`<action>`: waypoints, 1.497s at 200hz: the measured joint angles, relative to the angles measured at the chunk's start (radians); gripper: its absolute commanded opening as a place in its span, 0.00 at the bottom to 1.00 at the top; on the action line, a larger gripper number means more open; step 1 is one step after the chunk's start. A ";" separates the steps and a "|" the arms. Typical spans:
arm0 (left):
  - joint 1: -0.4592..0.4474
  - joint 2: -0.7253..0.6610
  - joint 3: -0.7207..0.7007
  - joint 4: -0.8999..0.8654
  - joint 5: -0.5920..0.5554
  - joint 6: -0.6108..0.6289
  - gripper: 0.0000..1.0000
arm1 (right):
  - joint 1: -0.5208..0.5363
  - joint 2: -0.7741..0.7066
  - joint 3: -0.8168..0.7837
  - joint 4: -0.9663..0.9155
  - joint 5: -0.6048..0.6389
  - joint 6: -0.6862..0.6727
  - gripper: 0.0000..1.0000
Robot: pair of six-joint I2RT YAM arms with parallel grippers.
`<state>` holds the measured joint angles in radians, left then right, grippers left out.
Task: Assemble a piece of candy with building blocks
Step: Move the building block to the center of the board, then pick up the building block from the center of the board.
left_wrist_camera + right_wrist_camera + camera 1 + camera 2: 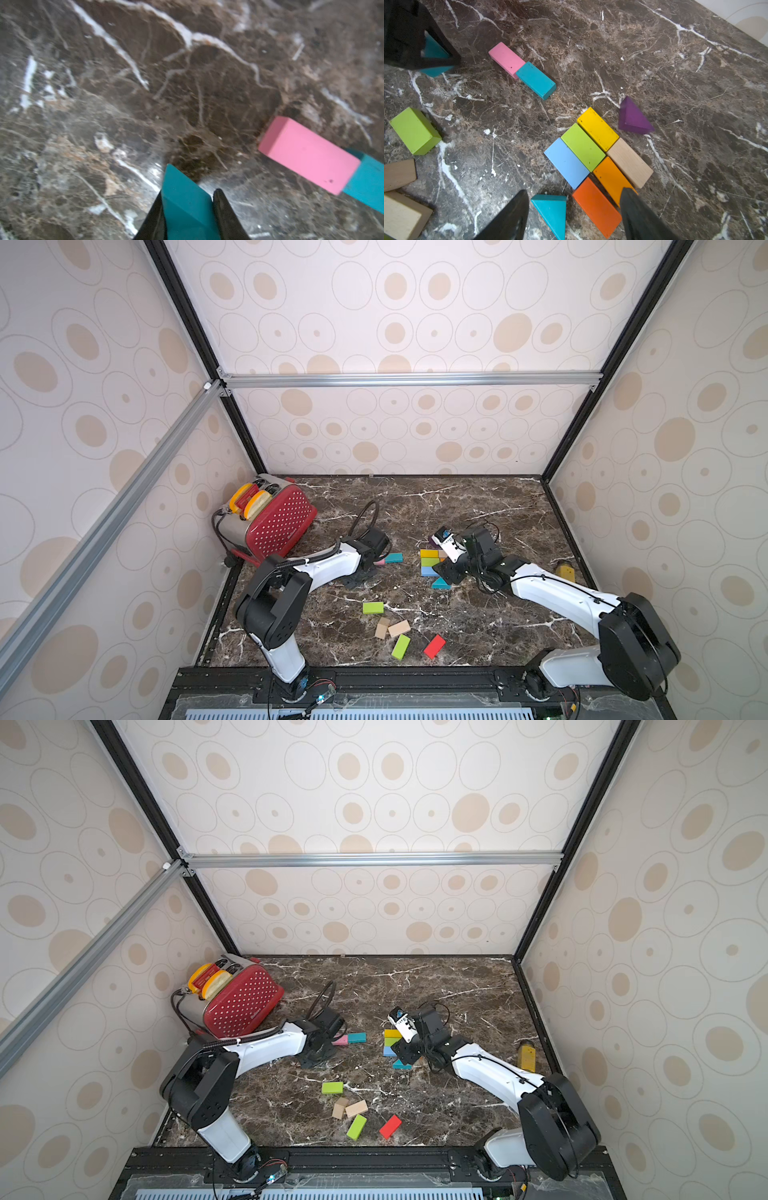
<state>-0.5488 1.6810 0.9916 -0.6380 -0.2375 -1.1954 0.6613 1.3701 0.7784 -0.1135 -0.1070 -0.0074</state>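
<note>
The six-brick block at mid-surface serves as the landmark: yellow brick (598, 128), green brick (582, 147) and light blue brick (566, 163) lie side by side, each touching the next, and against their ends lie a tan brick (630, 162), an orange brick (611, 179) and a darker orange-red brick (597, 206), also packed together. Just beside the yellow brick's far corner sits a purple wedge (632, 119), slightly apart from the block. At the block's other end, near the light blue and orange-red bricks, a teal wedge (553, 212) lies flat on the surface.

The right hand (572, 216) hovers over this end of the block with its jaws standing wide, empty, the teal wedge and the orange-red brick showing between its fingers.

Well apart from the block, toward the left arm, a pink brick (506, 59) and a teal brick (536, 80) lie end to end, touching. Near them the left hand (188, 209) is clamped on a second teal wedge (182, 199), its two dark fingers pressed to the wedge's sides.

Nearer the robot's base than the block lie a lime brick (372, 608), two plain tan pieces (392, 628) touching, another lime brick (400, 647) and a red brick (434, 646).

A red toaster (276, 524) stands in the far left corner of the surface (457, 506), well away from the block.
</note>
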 measured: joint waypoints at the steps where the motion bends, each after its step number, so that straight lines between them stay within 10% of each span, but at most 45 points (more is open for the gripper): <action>1: 0.002 -0.001 -0.001 0.000 0.000 0.002 0.32 | 0.000 0.000 0.000 0.000 0.000 0.000 0.73; 71: 0.104 -0.037 -0.078 0.047 0.038 0.120 0.64 | 0.000 0.009 0.006 -0.031 -0.093 -0.003 0.72; 181: 0.106 -0.607 0.072 -0.167 0.060 0.431 0.74 | 0.363 0.238 0.200 -0.217 -0.206 -0.359 0.66; 299: 0.106 -0.827 -0.019 -0.278 0.080 0.613 0.79 | 0.437 0.404 0.298 -0.333 -0.143 -0.518 0.56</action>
<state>-0.4431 0.8539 0.9722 -0.9165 -0.1577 -0.5819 1.0985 1.7737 1.0763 -0.4465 -0.2504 -0.5259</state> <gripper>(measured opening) 0.790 0.561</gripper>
